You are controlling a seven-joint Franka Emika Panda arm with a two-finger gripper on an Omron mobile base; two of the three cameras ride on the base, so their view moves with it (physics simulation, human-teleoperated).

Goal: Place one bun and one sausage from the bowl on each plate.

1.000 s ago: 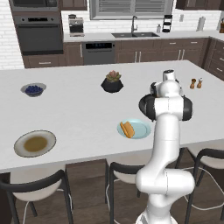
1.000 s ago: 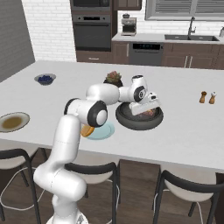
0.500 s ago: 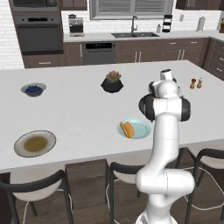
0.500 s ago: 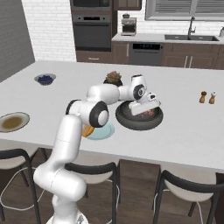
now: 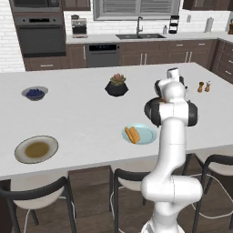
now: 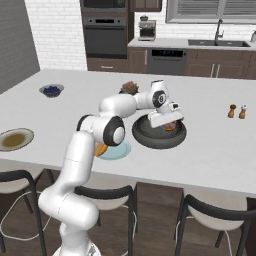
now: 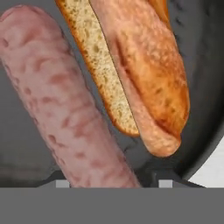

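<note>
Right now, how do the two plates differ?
The light blue plate is smaller and plain; the grey-rimmed plate is larger, with a brownish centre. The blue one already holds a bun; the grey-rimmed one holds no food. The blue sits close to the arm, the other far to its left. Both are round and flat.

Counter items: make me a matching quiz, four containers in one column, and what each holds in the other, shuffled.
1. blue plate
2. dark bowl
3. small grey bowl
4. black pot

A. berries
B. plant
C. one bun
D. bun and sausage

Pairs: 1-C, 2-D, 3-A, 4-B
</note>
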